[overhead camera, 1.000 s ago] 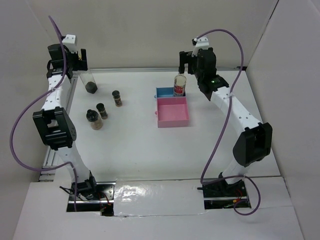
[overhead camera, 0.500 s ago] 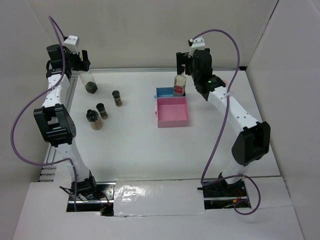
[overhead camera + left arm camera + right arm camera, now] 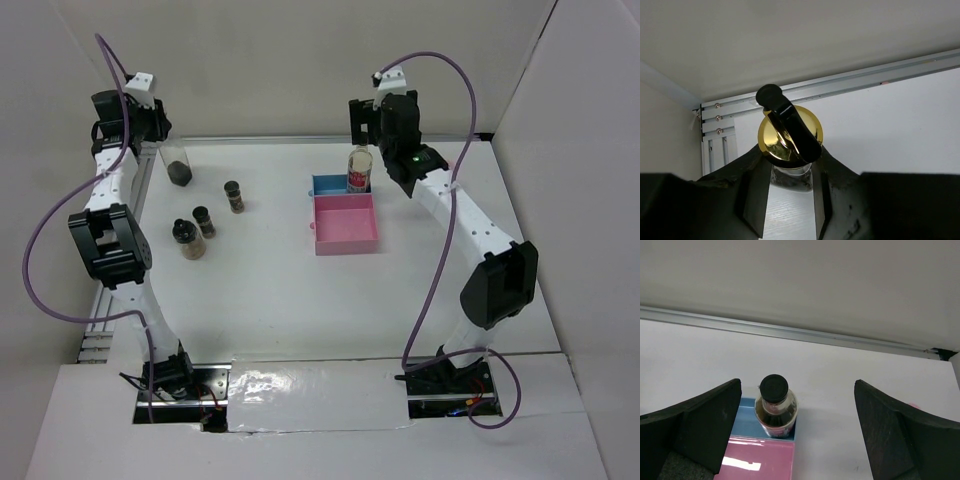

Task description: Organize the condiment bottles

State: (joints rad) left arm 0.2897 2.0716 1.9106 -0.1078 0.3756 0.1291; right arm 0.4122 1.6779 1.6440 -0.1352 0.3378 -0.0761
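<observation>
A tall clear bottle [image 3: 177, 165] with a gold and black pourer top [image 3: 790, 132] stands at the table's far left corner. My left gripper [image 3: 790, 175] is shut on its glass neck just under the top; in the top view it [image 3: 150, 122] sits at the bottle's upper end. A second tall bottle [image 3: 359, 170] with a black cap [image 3: 774, 388] and a red label stands in the blue tray [image 3: 742, 416]. Above and in front of it my right gripper [image 3: 797, 387] hangs open, holding nothing. Three small dark-lidded spice jars [image 3: 233, 195] [image 3: 203, 221] [image 3: 186, 238] stand on the left.
A pink tray [image 3: 345, 222] lies against the near side of the blue tray [image 3: 325, 185]. An aluminium rail [image 3: 840, 82] runs along the table's back edge under the white wall. White side walls stand close to both arms.
My left gripper has closed from open onto the pourer bottle's neck. The right gripper has drifted slightly up and left above the black-capped bottle, still open.
</observation>
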